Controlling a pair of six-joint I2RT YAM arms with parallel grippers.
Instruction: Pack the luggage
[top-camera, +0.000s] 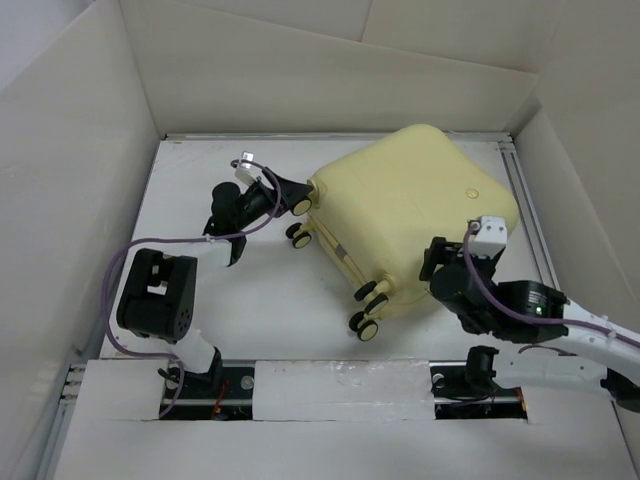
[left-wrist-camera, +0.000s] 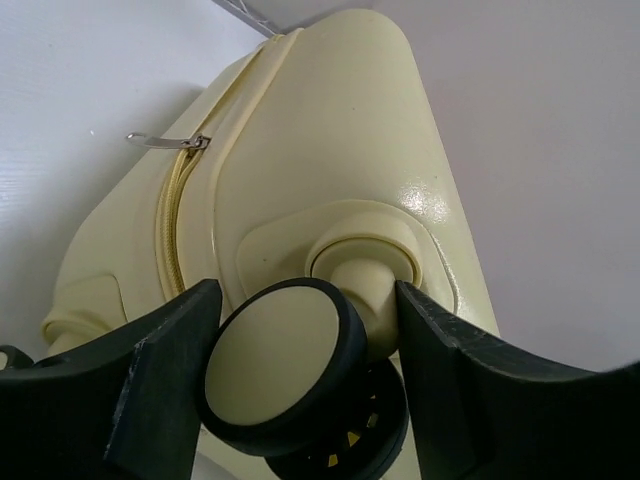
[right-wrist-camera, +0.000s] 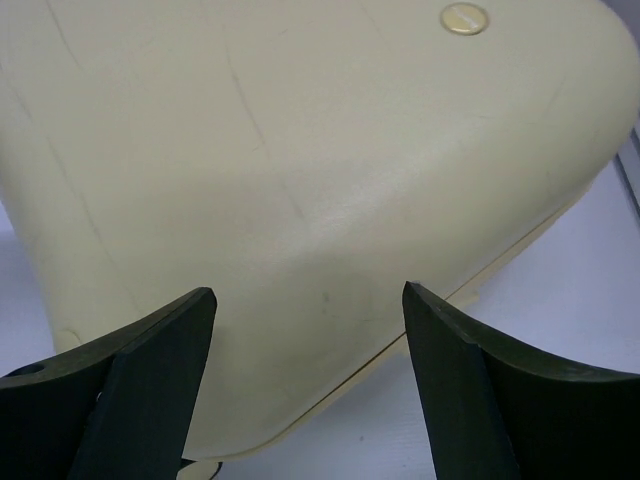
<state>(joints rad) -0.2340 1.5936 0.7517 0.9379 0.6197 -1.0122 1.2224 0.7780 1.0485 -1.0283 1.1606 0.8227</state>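
The luggage (top-camera: 410, 215) is a pale yellow hard-shell suitcase lying shut and flat on the white table, at the middle right. Its zipper pull (left-wrist-camera: 165, 141) shows in the left wrist view, and its round logo (right-wrist-camera: 464, 18) in the right wrist view. My left gripper (top-camera: 288, 198) is at the suitcase's far-left corner. Its jaws (left-wrist-camera: 308, 288) are closed on a black-rimmed caster wheel (left-wrist-camera: 285, 355) and its stem. My right gripper (top-camera: 440, 262) is open at the near-right corner. Its fingertips (right-wrist-camera: 308, 290) hover just over the shell's rounded edge (right-wrist-camera: 300, 200).
White walls box in the table (top-camera: 250, 290) on the left, back and right. A metal rail (top-camera: 530, 200) runs along the right side, close to the suitcase. More caster wheels stick out toward the left (top-camera: 298, 237) and the near side (top-camera: 365, 325).
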